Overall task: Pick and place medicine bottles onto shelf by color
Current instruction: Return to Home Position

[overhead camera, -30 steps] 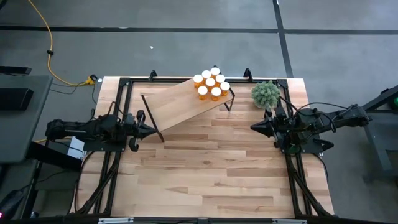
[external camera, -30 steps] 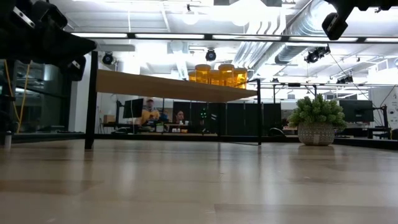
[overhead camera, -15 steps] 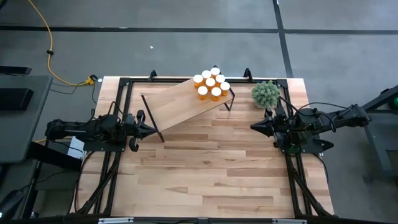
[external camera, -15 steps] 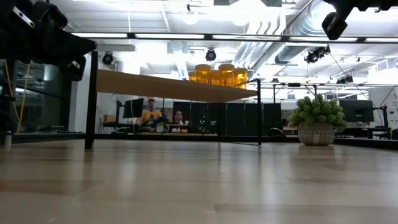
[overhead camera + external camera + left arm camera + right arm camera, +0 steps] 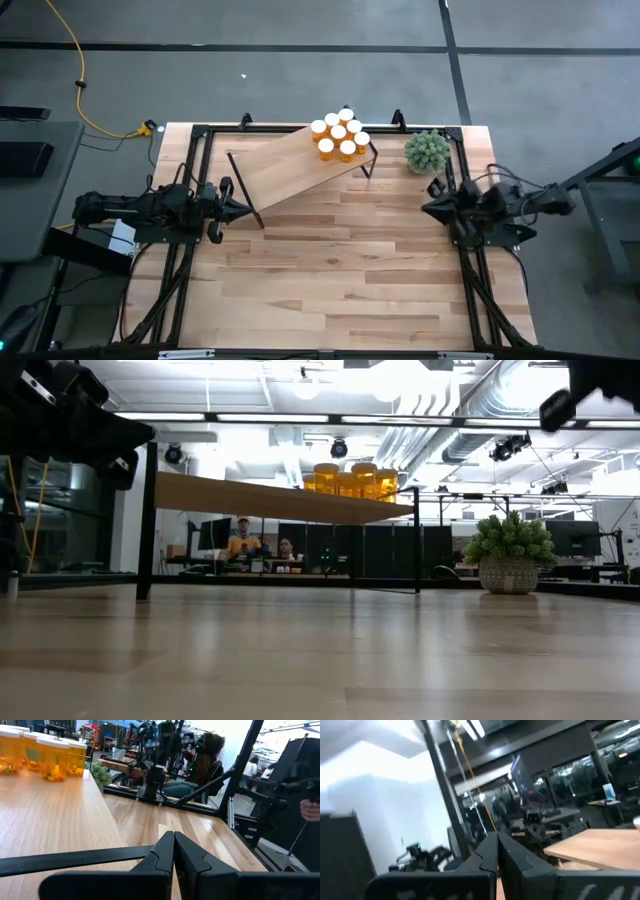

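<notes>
My left gripper (image 5: 246,208) sits pinched shut and empty, just beside the shelf's (image 5: 295,168) near-left corner. My right gripper (image 5: 427,209), also shut and empty, hangs at the table's (image 5: 340,275) right edge near the plant (image 5: 427,150). The medicine bottles (image 5: 339,135) cluster on the shelf's far-right end. Broad tabletop lies between my grippers.
</notes>
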